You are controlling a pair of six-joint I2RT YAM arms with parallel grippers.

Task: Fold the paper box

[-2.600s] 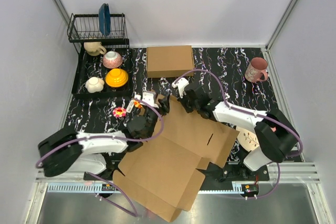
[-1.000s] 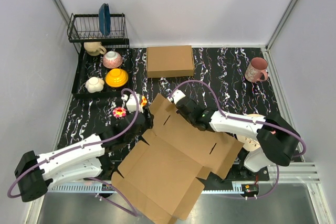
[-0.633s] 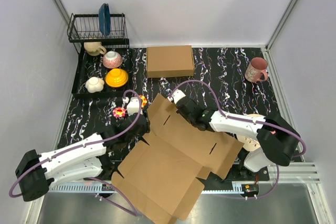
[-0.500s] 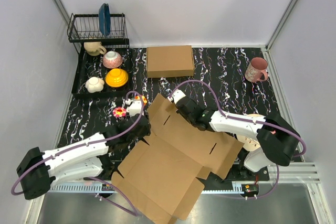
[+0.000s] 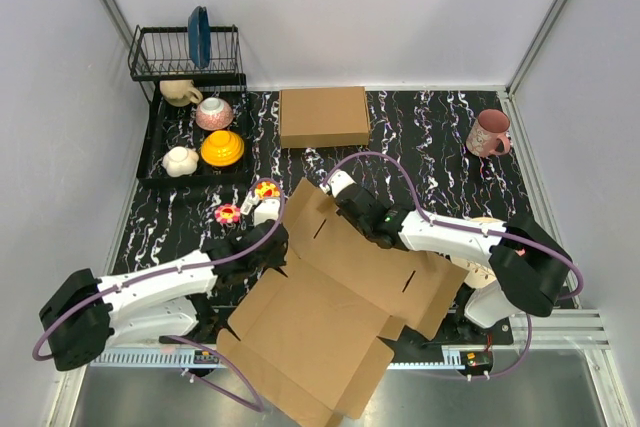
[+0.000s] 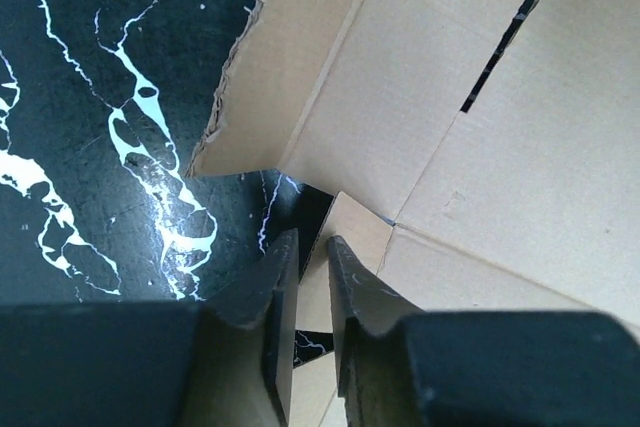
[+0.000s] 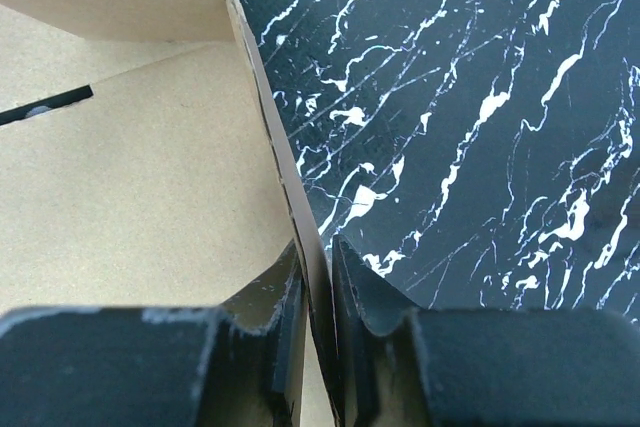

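The left gripper (image 6: pixel 312 269) is empty, at a small flap on the left side of the box (image 5: pixel 335 292), while the right gripper (image 7: pixel 316 259) pinches its raised far edge.

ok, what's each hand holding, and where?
Only the right hand holds the paper box: it pinches a raised edge at its far end; the left hand is empty, at a small flap on its left side.

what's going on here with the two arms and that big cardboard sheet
Two robot arms are folding the paper box, a die-cut cardboard sheet lying mostly open on the table. The right gripper pinches the raised edge of the far flap. The left gripper is nearly closed but empty, at a small flap at the sheet's left side. No walls are locked in place yet.
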